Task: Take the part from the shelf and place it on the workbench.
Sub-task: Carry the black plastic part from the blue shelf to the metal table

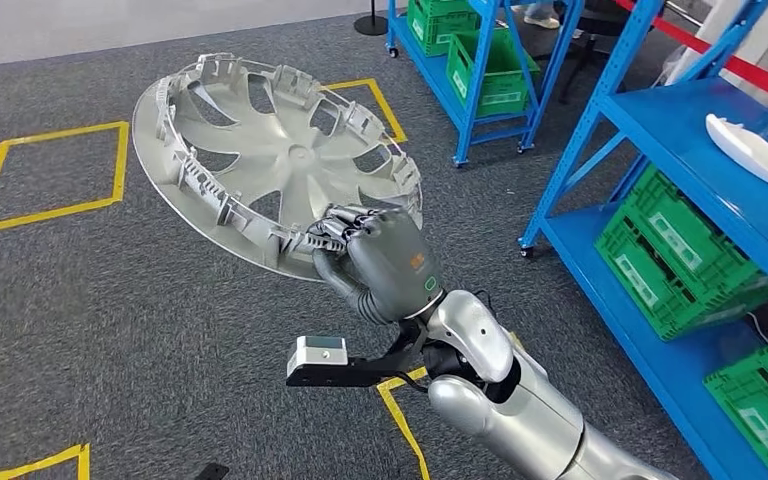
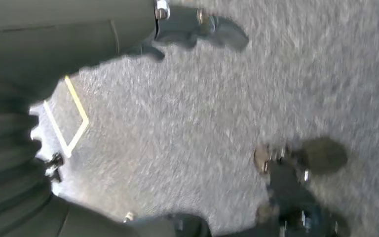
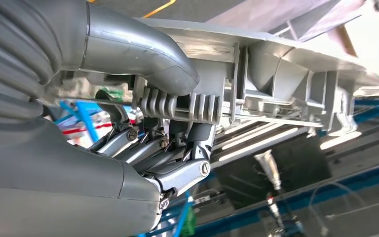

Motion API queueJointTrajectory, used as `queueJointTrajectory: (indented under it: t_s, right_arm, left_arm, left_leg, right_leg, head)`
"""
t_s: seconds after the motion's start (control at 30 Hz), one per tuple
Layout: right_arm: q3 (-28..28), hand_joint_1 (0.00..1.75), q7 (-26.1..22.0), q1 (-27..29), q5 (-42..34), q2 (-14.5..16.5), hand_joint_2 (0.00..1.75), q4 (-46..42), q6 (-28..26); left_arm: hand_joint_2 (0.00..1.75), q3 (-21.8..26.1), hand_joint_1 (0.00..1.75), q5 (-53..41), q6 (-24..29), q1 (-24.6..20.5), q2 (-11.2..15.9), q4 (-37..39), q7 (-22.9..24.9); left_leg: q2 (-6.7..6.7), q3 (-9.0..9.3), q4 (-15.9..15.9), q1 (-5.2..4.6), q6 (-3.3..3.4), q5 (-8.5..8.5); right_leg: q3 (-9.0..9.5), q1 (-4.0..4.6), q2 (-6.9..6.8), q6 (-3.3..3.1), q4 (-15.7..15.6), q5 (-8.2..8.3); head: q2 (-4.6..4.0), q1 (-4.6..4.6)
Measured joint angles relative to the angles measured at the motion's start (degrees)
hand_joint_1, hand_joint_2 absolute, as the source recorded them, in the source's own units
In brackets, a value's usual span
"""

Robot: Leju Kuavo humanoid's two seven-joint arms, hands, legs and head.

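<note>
Right robot hand (image 1: pixel 375 255) grips the silver wheel cover (image 1: pixel 270 160) by its rim. Under it: grey carpet (image 1: pixel 110 320) w/ yellow tape squares (image 1: pixel 50 175). To its right: blue shelf (image 1: pixel 700 150) w/ green crates (image 1: pixel 675 250). Labels too small to read.

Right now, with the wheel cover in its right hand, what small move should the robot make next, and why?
Probably keep the grip and turn away from the blue shelf. The right hand grips the silver wheel cover at its rim, thumb on one side and fingers on the other, over the carpet; no workbench is visible here.
</note>
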Motion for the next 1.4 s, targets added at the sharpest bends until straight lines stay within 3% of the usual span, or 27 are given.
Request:
queueJointTrajectory:
  t_s: [0.03,0.07,0.1,0.13,0.2,0.27,0.33,0.37,0.4,0.47,0.5,0.57,0.6,0.63,0.7,0.77,0.83,0.87,0.93,1.0,1.07,1.1,1.17,1.23,1.3,1.37,1.4]
  right_arm:
    - [0.03,1.75,0.01,0.06,0.00,-0.04,1.75,0.00,0.01]
    - [0.07,1.75,0.01,0.13,-0.01,-0.05,1.75,0.00,0.03]
    - [0.09,1.75,0.02,0.17,-0.01,-0.05,1.75,0.00,0.05]
    - [0.11,1.75,0.04,0.18,-0.01,-0.05,1.75,0.00,0.07]
    - [0.11,1.75,0.04,0.16,0.00,-0.05,1.75,0.00,0.07]
    - [0.11,1.75,0.01,0.11,0.02,-0.04,1.75,0.00,0.09]
    - [0.11,1.75,0.08,0.05,0.08,0.02,1.75,-0.01,0.24]
    - [0.11,1.75,0.16,0.03,0.17,0.09,1.75,-0.01,0.37]
    - [0.11,1.75,0.23,0.00,0.31,0.15,1.75,-0.02,0.50]
    - [0.11,1.75,0.28,-0.03,0.66,0.26,1.75,-0.03,0.69]
    - [0.13,1.75,0.26,-0.04,0.81,0.31,1.75,-0.03,0.78]
    - [0.19,1.75,0.25,-0.01,1.00,0.61,1.75,-0.01,1.09]
    - [0.22,1.75,0.25,-0.01,1.02,0.90,1.75,-0.01,1.31]
    - [0.26,1.75,0.26,-0.02,1.03,1.24,1.75,0.00,1.51]
    - [0.34,1.75,0.26,-0.05,1.04,1.88,1.75,0.00,1.75]
    - [0.43,1.75,0.19,-0.08,1.11,2.19,1.75,0.01,1.78]
    - [0.57,1.75,0.02,-0.11,1.21,2.27,1.75,0.02,1.76]
    - [0.62,1.75,-0.04,-0.12,1.25,2.31,1.75,0.02,1.76]
    - [0.67,1.75,-0.07,-0.09,1.35,2.35,1.75,0.03,1.71]
    - [0.66,1.75,-0.16,0.15,1.57,2.21,1.75,0.05,1.65]
    - [0.66,1.75,-0.31,0.67,1.94,2.01,1.75,0.06,1.61]
    - [0.65,1.75,-0.38,0.97,2.16,1.95,1.75,0.05,1.60]
    - [0.61,1.75,-0.48,1.51,2.69,1.90,1.75,0.02,1.60]
    - [0.55,1.75,-0.63,1.82,3.04,1.87,1.75,-0.04,1.59]
    - [0.51,1.75,-0.76,1.96,3.16,1.85,1.75,-0.15,1.58]
    - [0.49,1.75,-0.73,2.11,3.42,1.87,1.75,-0.35,1.57]
    - [0.47,1.75,-0.66,2.22,3.68,1.90,1.75,-0.47,1.57]
  left_arm:
    - [1.75,0.00,0.00,0.00,0.00,-0.02,0.01,0.00,0.01]
    - [1.75,0.00,0.00,0.00,0.00,-0.01,0.02,0.01,0.01]
    - [1.75,0.00,0.00,0.00,0.00,0.01,0.02,0.02,0.01]
    - [1.75,0.00,0.00,0.00,0.00,0.02,0.02,0.02,0.01]
    - [1.75,0.00,0.00,0.00,0.00,-0.02,-0.07,0.01,-0.01]
    - [1.75,0.00,0.00,-0.01,0.00,-0.07,-0.13,0.00,-0.01]
    - [1.75,0.01,0.00,-0.03,0.00,0.03,-0.10,0.03,0.00]
    - [1.75,0.01,0.00,-0.08,0.02,0.14,-0.09,0.05,0.01]
    - [1.75,0.01,0.00,-0.13,0.03,0.20,-0.10,0.07,0.01]
    - [1.75,0.00,0.00,-0.23,0.07,0.14,-0.15,0.07,-0.02]
    - [1.75,0.00,0.00,-0.22,0.07,0.08,-0.17,0.07,-0.04]
    - [1.75,0.03,0.00,0.01,0.09,0.18,-0.08,0.09,-0.07]
    - [1.75,0.12,0.00,0.19,0.14,0.34,0.01,0.09,-0.07]
    - [1.75,0.26,0.00,0.39,0.25,0.53,0.09,0.10,-0.07]
    - [1.75,0.62,0.00,0.65,0.67,0.74,0.13,0.10,-0.10]
    - [1.75,0.83,0.00,0.76,1.08,0.82,0.07,0.10,-0.23]
    - [1.75,0.89,0.00,0.79,1.30,1.06,0.02,0.12,-0.32]
    - [1.75,0.90,0.00,0.79,1.39,1.25,-0.02,0.12,-0.32]
    - [1.75,0.90,0.00,0.79,1.63,1.44,-0.14,0.12,-0.29]
    - [1.75,0.92,0.00,0.79,1.86,1.38,-0.24,0.12,-0.28]
    - [1.75,0.96,0.00,0.79,2.01,1.35,-0.26,0.12,-0.29]
    - [1.75,0.97,0.00,0.78,2.04,1.38,-0.30,0.12,-0.31]
    - [1.75,1.03,0.00,0.76,2.04,1.46,-0.44,0.12,-0.37]
    - [1.75,1.18,0.00,0.71,2.04,1.45,-0.66,0.12,-0.43]
    - [1.75,1.34,0.00,0.65,2.04,1.50,-0.78,0.12,-0.48]
    - [1.75,1.42,0.00,0.58,2.03,1.72,-0.77,0.13,-0.48]
    - [1.75,1.43,0.00,0.52,2.03,1.81,-0.77,0.14,-0.46]
  left_leg:
    - [-0.71,-0.08,0.06,0.00,0.03,0.02]
    - [-1.49,-0.13,0.14,0.00,0.03,0.03]
    - [-2.30,-0.16,0.24,0.01,-0.01,0.05]
    - [-3.12,-0.17,0.34,0.04,-0.09,0.08]
    - [-4.67,-0.35,0.57,0.09,-0.49,0.16]
    - [-5.93,-0.82,0.63,0.19,-1.27,0.41]
    - [-7.06,-1.28,0.29,0.42,-2.20,0.83]
    - [-6.51,-1.53,0.41,0.43,-2.50,0.79]
    - [-5.13,-2.03,1.21,0.38,-2.74,0.25]
    - [-1.20,-4.31,6.19,0.22,-3.05,-2.71]
    - [-0.06,-5.95,9.86,0.24,-3.25,-4.57]
    - [0.62,-8.21,15.30,0.35,-3.58,-6.52]
    - [0.77,-7.94,15.25,0.37,-3.68,-6.05]
    - [1.08,-6.50,12.94,0.38,-3.73,-4.68]
    - [3.04,-2.14,5.38,0.18,-3.51,-1.82]
    - [4.30,0.05,1.18,-0.12,-2.59,-0.82]
    - [3.33,-0.12,0.86,-0.29,-1.56,-0.73]
    - [2.71,-0.15,0.78,-0.24,-1.19,-0.63]
    - [1.57,-0.12,0.56,0.00,-0.46,-0.37]
    - [0.41,-0.21,0.51,0.14,-0.02,-0.22]
    - [-0.99,-0.30,0.54,0.11,0.12,-0.15]
    - [-1.76,-0.32,0.57,0.10,0.10,-0.11]
    - [-3.36,-0.33,0.63,0.12,-0.08,0.01]
    - [-4.81,-0.53,0.74,0.10,-0.52,0.21]
    - [-5.86,-0.88,0.66,0.19,-1.24,0.50]
    - [-6.42,-1.22,0.41,0.36,-2.01,0.78]
    - [-5.50,-1.51,0.76,0.31,-2.29,0.50]
  right_leg:
    - [-1.69,-0.04,0.40,0.07,3.28,-1.06]
    - [-2.57,-0.07,0.53,0.08,4.76,-1.03]
    - [-2.35,-0.13,0.65,0.02,4.00,0.11]
    - [-1.08,-0.22,0.97,-0.08,1.15,2.08]
    - [2.59,-0.49,3.40,-0.30,-6.80,5.75]
    - [4.29,-0.54,5.19,-0.43,-10.86,6.90]
    - [4.30,-0.35,4.35,-0.85,-11.26,7.06]
    - [4.40,-0.32,3.66,-1.24,-11.53,7.27]
    - [4.51,-0.36,2.91,-1.70,-11.81,7.48]
    - [4.61,-0.28,1.26,-2.38,-12.17,7.70]
    - [4.57,-0.15,0.47,-2.58,-12.16,7.67]
    - [4.49,0.05,-1.16,-2.70,-12.11,7.59]
    - [4.47,0.08,-1.90,-2.69,-12.07,7.53]
    - [4.49,0.08,-2.61,-2.62,-12.00,7.45]
    - [4.53,0.23,-3.86,-2.22,-11.75,7.14]
    - [4.56,0.55,-4.95,-1.71,-11.51,6.85]
    - [4.72,0.66,-6.02,-1.16,-11.51,6.73]
    - [4.80,0.52,-5.88,-0.77,-11.39,6.55]
    - [4.00,0.19,-3.32,-0.06,-9.10,4.90]
    - [0.83,-0.01,-0.17,0.29,-2.35,1.42]
    - [-2.51,-0.03,0.57,0.33,4.16,-0.78]
    - [-2.94,-0.03,0.66,0.24,4.77,-0.32]
    - [-0.40,-0.09,1.37,-0.15,-0.69,3.32]
    - [3.17,-0.17,3.58,-0.51,-8.35,6.35]
    - [4.37,-0.03,4.56,-0.67,-11.25,6.98]
    - [4.42,0.06,3.32,-1.18,-11.60,7.37]
    - [4.53,0.01,2.71,-1.60,-11.91,7.60]
  head:
    - [0.00,0.05]
    - [0.00,0.08]
    - [0.00,0.09]
    - [0.00,0.10]
    - [0.00,0.10]
    - [0.00,0.08]
    - [0.00,0.07]
    - [0.00,0.00]
    - [0.00,-0.16]
    - [0.00,-0.51]
    - [0.00,-0.63]
    - [0.00,-0.64]
    - [0.00,-0.65]
    - [0.00,-0.65]
    - [0.00,-0.69]
    - [0.00,-0.58]
    - [0.00,-0.45]
    - [0.00,-0.42]
    - [0.00,-0.31]
    - [0.00,-0.12]
    - [0.00,-0.05]
    - [0.00,-0.04]
    - [0.00,0.00]
    - [0.00,0.04]
    - [0.00,0.06]
    - [0.00,0.08]
    - [0.00,0.00]
